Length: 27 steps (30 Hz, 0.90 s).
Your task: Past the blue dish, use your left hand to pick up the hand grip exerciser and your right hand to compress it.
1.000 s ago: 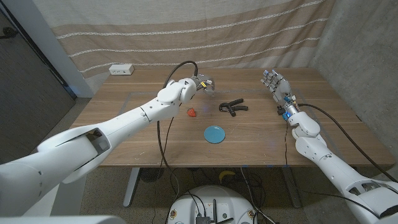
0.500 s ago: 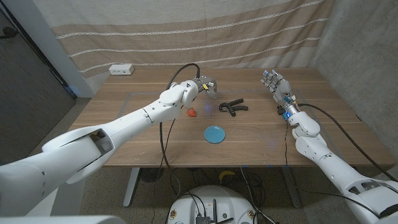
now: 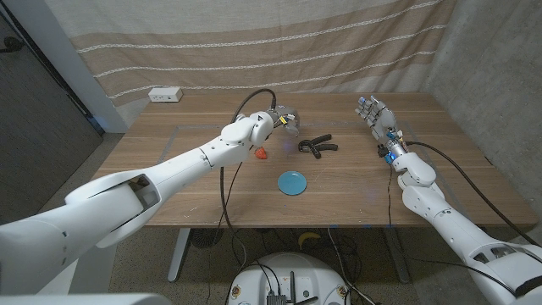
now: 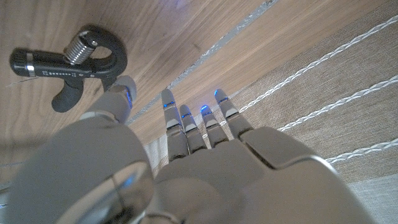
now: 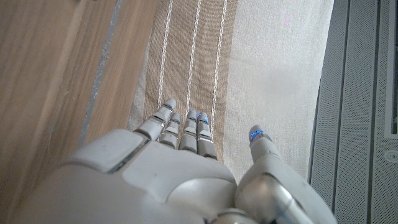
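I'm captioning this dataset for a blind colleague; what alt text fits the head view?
The robot's left hand, fingers apart, hovers beside a black hand grip exerciser lying on a wooden table. Nearer the robot are a blue dish and a small red object. The right hand is raised open near the table's right side.

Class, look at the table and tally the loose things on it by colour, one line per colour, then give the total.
Black: 1, the hand grip exerciser
Blue: 1, the dish
Red: 1, a small object
White: 1, a power strip
Total: 4
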Each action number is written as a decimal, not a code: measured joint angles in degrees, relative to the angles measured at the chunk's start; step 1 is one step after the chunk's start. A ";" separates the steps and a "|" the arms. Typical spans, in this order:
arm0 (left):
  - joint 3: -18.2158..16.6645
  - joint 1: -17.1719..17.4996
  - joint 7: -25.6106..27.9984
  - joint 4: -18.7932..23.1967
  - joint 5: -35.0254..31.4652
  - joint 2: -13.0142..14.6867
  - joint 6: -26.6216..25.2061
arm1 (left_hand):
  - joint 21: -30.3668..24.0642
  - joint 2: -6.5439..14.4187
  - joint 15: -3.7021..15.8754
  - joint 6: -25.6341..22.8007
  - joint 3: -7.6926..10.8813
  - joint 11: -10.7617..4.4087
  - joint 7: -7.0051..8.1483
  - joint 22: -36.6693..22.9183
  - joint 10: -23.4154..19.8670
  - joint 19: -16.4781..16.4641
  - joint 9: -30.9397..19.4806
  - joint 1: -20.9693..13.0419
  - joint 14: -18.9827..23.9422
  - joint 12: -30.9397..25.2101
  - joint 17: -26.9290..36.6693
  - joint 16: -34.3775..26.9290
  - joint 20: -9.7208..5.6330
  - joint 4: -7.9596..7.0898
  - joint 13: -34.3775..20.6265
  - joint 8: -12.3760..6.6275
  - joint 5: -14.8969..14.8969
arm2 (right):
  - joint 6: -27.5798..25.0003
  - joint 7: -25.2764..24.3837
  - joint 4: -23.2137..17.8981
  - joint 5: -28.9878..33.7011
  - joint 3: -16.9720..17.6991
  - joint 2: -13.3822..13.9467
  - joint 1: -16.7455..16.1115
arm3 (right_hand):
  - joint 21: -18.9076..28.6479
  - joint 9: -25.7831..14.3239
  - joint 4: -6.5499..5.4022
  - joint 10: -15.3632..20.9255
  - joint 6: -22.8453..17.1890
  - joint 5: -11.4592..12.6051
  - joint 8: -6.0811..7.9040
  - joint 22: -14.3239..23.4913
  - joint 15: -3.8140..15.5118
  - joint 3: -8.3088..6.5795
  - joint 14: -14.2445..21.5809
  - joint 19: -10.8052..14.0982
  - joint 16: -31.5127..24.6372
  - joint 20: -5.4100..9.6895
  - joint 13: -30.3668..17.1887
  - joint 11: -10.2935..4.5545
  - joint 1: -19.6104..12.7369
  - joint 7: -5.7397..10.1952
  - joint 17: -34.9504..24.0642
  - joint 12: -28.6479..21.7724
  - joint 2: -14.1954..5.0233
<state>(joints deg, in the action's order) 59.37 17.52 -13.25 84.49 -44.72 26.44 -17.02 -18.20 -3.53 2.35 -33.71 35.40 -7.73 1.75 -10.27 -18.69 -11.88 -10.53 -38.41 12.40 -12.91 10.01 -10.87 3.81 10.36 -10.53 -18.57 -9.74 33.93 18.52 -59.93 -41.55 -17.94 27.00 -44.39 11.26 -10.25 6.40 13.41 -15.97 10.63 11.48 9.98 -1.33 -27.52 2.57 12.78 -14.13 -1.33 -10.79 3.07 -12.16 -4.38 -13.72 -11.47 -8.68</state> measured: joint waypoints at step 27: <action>3.53 -2.78 0.69 -5.87 -0.05 -2.91 3.02 | 0.24 0.08 0.00 -1.62 -0.98 -0.14 0.41 0.01 -0.76 -0.74 -0.28 -2.49 0.61 0.03 -0.01 0.00 -0.33 0.07 -0.28 0.00 0.00 | 0.77 1.46 2.37 -0.84 0.41 -0.76 0.73 | 0.00 0.00 0.00 0.31 0.01 0.44 0.00 0.00 0.00 0.00 0.00 0.00 0.00 0.00 0.00 0.31 0.00 0.00 0.01 0.00 0.00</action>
<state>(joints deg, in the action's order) 62.90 14.74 -12.56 78.63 -44.77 23.53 -14.00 -17.96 -3.45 2.35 -35.34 34.42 -7.87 2.16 -10.26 -19.44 -12.62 -10.81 -40.90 13.01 -12.87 10.00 -10.87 3.47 10.43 -10.81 -18.57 -9.74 34.70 19.97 -57.56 -42.39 -17.53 26.23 -43.66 11.26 -10.25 6.40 13.72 -15.96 11.07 11.48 9.99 -1.33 -27.52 2.57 12.77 -14.13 -1.33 -10.79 3.38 -12.16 -4.38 -13.71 -11.47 -8.68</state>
